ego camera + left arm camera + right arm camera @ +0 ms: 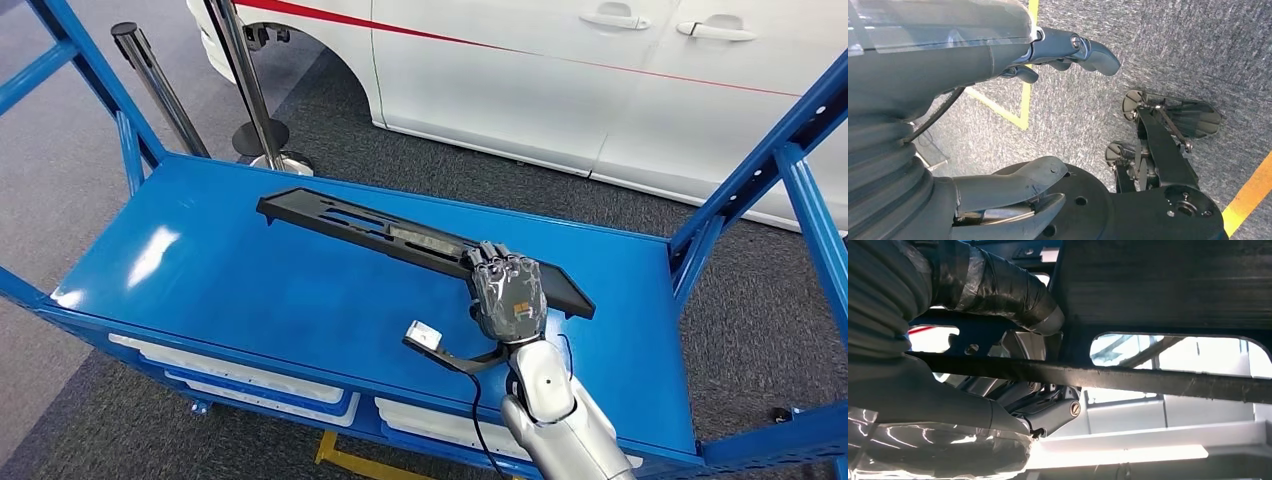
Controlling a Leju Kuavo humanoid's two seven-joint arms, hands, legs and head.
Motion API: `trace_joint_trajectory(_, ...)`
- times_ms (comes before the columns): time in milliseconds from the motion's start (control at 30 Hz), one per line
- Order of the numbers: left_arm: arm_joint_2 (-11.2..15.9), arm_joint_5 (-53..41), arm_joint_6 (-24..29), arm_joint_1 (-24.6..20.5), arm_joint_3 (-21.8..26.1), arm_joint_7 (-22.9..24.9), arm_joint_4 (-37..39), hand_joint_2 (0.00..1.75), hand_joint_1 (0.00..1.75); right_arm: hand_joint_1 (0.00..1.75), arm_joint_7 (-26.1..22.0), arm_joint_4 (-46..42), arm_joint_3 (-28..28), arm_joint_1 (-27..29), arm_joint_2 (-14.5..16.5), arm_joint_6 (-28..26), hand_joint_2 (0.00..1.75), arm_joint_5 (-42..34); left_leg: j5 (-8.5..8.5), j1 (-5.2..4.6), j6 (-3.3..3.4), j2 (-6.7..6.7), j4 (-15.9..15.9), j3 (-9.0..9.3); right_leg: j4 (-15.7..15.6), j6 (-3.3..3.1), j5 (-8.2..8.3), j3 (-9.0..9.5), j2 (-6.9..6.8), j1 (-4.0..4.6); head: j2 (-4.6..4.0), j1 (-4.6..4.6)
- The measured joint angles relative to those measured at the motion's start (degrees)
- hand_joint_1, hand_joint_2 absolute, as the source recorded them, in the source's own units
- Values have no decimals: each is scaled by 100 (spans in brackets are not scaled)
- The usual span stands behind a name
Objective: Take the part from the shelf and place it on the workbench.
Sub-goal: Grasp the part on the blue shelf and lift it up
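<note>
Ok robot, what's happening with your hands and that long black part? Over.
Right hand grips long black part at one end, above blue shelf. Left hand hangs open over floor, holding nothing. Nothing in the way.

I am standing in what looks like a car workshop or vehicle assembly demo hall. Right behind my blue steel workbench (250,270) sits a white car (560,80), its side doors, handles and a red stripe in view, a wheel arch near two metal queue-barrier posts (250,90). The floor is grey industrial carpet (480,180) marked with yellow tape lines (1018,107). White plastic trays (260,385) sit on the tier below the bench top, and a long black plastic car trim part (380,235) is held above the bench.
</note>
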Motion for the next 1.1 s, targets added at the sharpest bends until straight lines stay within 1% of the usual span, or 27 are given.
trace_joint_trajectory(33,1,-7,2,-2,0,1,0,175,0,175,-17,-88,-40,40,-15,-8,175,30,29,13,34,11,-45,11,81,5,-87,-30,2,3,0,1)
trace_joint_trajectory(67,1,-14,2,-4,0,4,0,175,0,175,-33,-155,-74,74,-31,-11,175,54,58,27,66,23,-87,17,274,3,-243,-108,5,9,0,1)
trace_joint_trajectory(133,2,-36,1,-4,0,19,0,175,0,175,-61,-239,-119,141,-66,-13,175,99,83,24,95,35,-104,-6,970,-8,-661,-409,10,11,0,1)
trace_joint_trajectory(167,4,-43,2,-2,0,27,0,175,0,175,-71,-261,-132,181,-83,-13,175,116,87,19,96,36,-95,-26,1324,-8,-809,-562,11,11,0,1)
trace_joint_trajectory(200,9,-49,2,0,0,32,0,175,0,175,-80,-272,-143,220,-98,-12,175,127,92,16,94,36,-80,-46,1541,-5,-852,-651,10,8,0,1)
trace_joint_trajectory(233,13,-50,2,2,0,33,0,175,0,175,-84,-279,-151,253,-111,-11,175,133,97,15,89,35,-59,-67,1544,-5,-773,-641,9,2,0,1)
trace_joint_trajectory(267,16,-50,2,2,0,34,0,175,0,175,-87,-289,-160,274,-121,-11,175,137,100,16,81,32,-30,-90,1302,-8,-588,-510,7,-7,0,1)
trace_joint_trajectory(333,18,-50,-1,0,0,35,0,175,0,175,-90,-325,-176,290,-134,-10,175,144,109,12,41,25,35,-145,561,-23,-250,-134,10,-10,0,0)
trace_joint_trajectory(367,18,-50,-2,-1,0,35,0,175,0,175,-91,-347,-182,294,-138,-10,175,148,121,7,8,19,58,-168,306,-40,-148,-13,16,3,0,0)
trace_joint_trajectory(400,19,-50,-3,-3,0,35,0,175,0,175,-92,-364,-186,296,-142,-10,175,152,140,1,-32,14,72,-186,188,-59,-123,24,23,18,0,-1)
trace_joint_trajectory(433,19,-50,-3,-4,0,35,0,175,0,175,-92,-376,-187,300,-146,-10,175,154,170,-3,-79,9,68,-199,191,-84,-107,4,31,43,0,-2)
trace_joint_trajectory(500,25,-50,-2,2,1,38,0,175,0,175,-100,-398,-189,306,-151,-10,175,158,204,10,-169,3,66,-227,166,-170,-44,-59,29,38,0,-3)
trace_joint_trajectory(533,27,-50,-3,5,2,40,0,175,0,175,-108,-411,-189,307,-151,-10,175,161,128,21,-207,3,118,-267,160,-228,2,-97,22,32,0,-4)
trace_joint_trajectory(567,30,-50,-6,9,2,44,0,175,0,175,-117,-431,-189,308,-151,-10,175,164,-44,32,-238,4,269,-333,148,-284,53,-143,12,19,0,-5)
trace_joint_trajectory(600,32,-51,-11,6,2,45,0,175,0,175,-124,-447,-189,308,-151,-10,175,167,-300,43,-261,7,535,-426,144,-322,102,-195,0,18,0,-6)
trace_joint_trajectory(633,33,-51,-15,4,2,47,0,175,0,175,-131,-460,-189,311,-151,-9,175,169,-579,46,-283,9,885,-532,147,-345,148,-257,-6,26,0,-8)
trace_joint_trajectory(667,36,-52,-19,1,2,48,0,175,0,175,-136,-469,-189,315,-151,-9,175,170,-796,49,-301,9,1246,-619,152,-354,192,-320,-12,35,0,-8)
trace_joint_trajectory(700,40,-52,-22,-2,2,48,0,175,0,175,-145,-474,-189,321,-152,-9,175,171,-904,50,-311,9,1514,-654,161,-354,236,-385,-17,44,0,-8)
trace_joint_trajectory(733,45,-54,-25,-3,2,46,0,175,0,175,-158,-482,-189,329,-152,-11,175,163,-894,50,-312,9,1611,-602,174,-351,276,-450,-20,52,0,-8)
trace_joint_trajectory(767,48,-56,-27,-4,2,42,0,175,0,175,-182,-502,-189,340,-154,-14,175,135,-783,49,-302,9,1494,-442,190,-344,314,-514,-21,57,0,-8)
trace_joint_trajectory(800,52,-59,-32,-6,2,35,0,175,0,175,-216,-530,-189,349,-155,-17,175,93,-639,48,-281,9,1200,-193,209,-333,348,-570,-20,60,0,-8)
trace_joint_trajectory(833,60,-64,-37,-12,2,26,0,175,0,175,-260,-571,-189,358,-156,-20,175,32,-558,43,-254,8,794,96,226,-316,379,-618,-19,65,0,-8)
trace_joint_trajectory(867,67,-69,-43,-20,2,13,0,175,0,175,-314,-627,-189,366,-160,-21,175,-45,-519,28,-227,3,415,351,239,-290,411,-654,-18,70,0,-6)
trace_joint_trajectory(900,74,-74,-50,-27,2,1,0,175,0,175,-366,-687,-188,372,-164,-19,175,-115,-520,10,-201,-3,154,509,241,-258,446,-673,-20,74,0,-4)
trace_joint_trajectory(933,80,-77,-55,-33,3,-10,0,175,0,175,-423,-755,-186,377,-168,-15,175,-194,-542,-10,-180,-8,8,582,233,-222,486,-683,-24,74,0,-3)
trace_joint_trajectory(1000,85,-78,-66,-34,8,-28,0,175,0,175,-536,-891,-174,389,-181,-4,175,-347,-477,-35,-129,-12,-41,557,195,-150,573,-684,-24,71,0,-3)
trace_joint_trajectory(1100,87,-78,-71,-35,11,-37,0,175,0,175,-600,-970,-163,398,-189,3,175,-430,-432,-40,-93,-9,-72,528,172,-113,621,-686,-19,74,0,-4)
